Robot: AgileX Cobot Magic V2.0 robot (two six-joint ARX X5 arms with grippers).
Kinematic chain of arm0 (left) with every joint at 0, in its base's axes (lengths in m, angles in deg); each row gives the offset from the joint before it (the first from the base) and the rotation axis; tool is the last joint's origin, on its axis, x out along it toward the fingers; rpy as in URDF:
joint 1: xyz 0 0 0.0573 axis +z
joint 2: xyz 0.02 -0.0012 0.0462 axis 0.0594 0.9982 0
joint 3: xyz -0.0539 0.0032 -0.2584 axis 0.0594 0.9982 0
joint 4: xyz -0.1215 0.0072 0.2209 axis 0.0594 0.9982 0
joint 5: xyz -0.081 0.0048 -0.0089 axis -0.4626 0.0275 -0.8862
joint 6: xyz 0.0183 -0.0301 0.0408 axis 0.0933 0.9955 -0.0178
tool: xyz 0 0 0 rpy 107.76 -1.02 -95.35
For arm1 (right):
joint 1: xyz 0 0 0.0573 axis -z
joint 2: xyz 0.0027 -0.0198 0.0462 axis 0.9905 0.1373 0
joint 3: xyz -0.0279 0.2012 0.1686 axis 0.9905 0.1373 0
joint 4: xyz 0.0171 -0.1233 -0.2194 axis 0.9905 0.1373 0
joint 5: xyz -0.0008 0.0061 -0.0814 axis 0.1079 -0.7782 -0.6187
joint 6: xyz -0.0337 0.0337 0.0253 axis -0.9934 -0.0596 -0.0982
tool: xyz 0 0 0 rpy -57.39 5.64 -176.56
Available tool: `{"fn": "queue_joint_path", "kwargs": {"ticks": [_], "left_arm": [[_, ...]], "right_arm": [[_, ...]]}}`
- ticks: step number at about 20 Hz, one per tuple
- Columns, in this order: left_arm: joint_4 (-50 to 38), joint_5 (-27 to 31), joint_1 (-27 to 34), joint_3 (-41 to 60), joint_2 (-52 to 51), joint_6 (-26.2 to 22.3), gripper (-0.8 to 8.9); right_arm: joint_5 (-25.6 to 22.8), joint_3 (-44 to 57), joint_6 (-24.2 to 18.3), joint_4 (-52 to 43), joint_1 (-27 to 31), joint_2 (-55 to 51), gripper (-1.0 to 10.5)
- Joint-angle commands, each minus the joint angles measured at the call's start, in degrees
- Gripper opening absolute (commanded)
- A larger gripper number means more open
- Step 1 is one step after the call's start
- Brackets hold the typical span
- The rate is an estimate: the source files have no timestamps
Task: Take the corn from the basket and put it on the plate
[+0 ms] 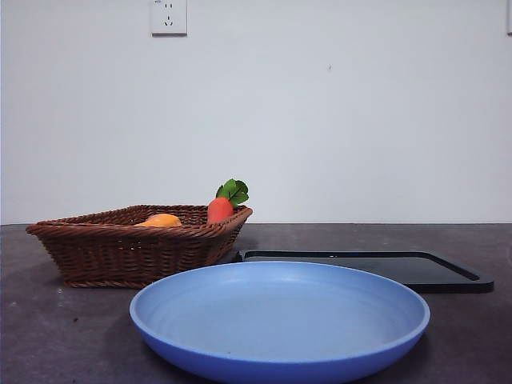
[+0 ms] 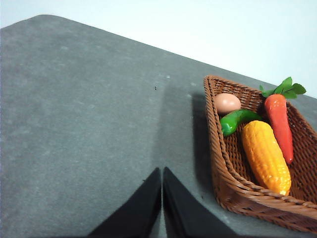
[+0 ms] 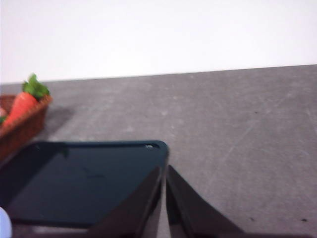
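Note:
The corn [image 2: 265, 156] lies in the brown wicker basket [image 2: 233, 183], an orange-yellow cob beside a red carrot [image 2: 280, 124]. In the front view only the corn's top [image 1: 162, 220] peeks over the basket [image 1: 120, 252] rim. The blue plate [image 1: 280, 320] sits empty, nearest the camera. My left gripper [image 2: 162, 171] is shut and hovers over bare table beside the basket. Over the corner of the black tray, my right gripper [image 3: 164, 171] is shut, holding nothing. Neither arm shows in the front view.
A flat black tray [image 1: 364, 268] lies behind the plate, right of the basket. The basket also holds a green pepper [image 2: 237, 120] and a pinkish egg [image 2: 227, 103]. A white wall with a socket [image 1: 169, 16] backs the dark grey table.

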Motion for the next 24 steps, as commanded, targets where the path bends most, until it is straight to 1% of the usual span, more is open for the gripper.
{"fn": "queue_joint_path", "kwargs": {"ticks": [1,4,6,11,14,16,18,24], "left_arm": [[2.43,-0.20,0.11,0.39,-0.07,4.33,0.06],[5.31,-2.16,0.11,-1.60,-0.07,7.37,0.06],[7.37,-3.85,0.11,-3.58,0.02,7.39,0.06],[8.94,-5.73,0.11,-8.74,0.90,8.55,0.06],[9.66,-7.96,0.11,-12.28,3.26,8.79,0.06],[11.19,-9.57,0.11,-14.71,5.46,8.46,0.06],[13.11,-12.11,0.11,-17.40,8.15,7.26,0.06],[19.71,-19.47,0.11,-26.40,17.20,0.63,0.06]], "right_arm": [[1.03,0.11,4.83,-1.75,0.00,-0.04,0.0],[1.42,-0.72,9.09,-1.18,0.00,-0.04,0.0],[1.44,-2.49,11.65,1.20,0.00,0.00,0.0],[1.86,-8.37,11.82,5.84,-0.26,1.36,0.0],[3.30,-12.98,11.80,7.74,-0.31,3.96,0.0],[4.55,-16.24,11.13,9.33,-0.35,5.92,0.0],[6.27,-20.28,9.42,11.61,-0.46,8.59,0.0],[10.78,-32.79,1.29,24.11,-2.03,18.32,0.0]]}}
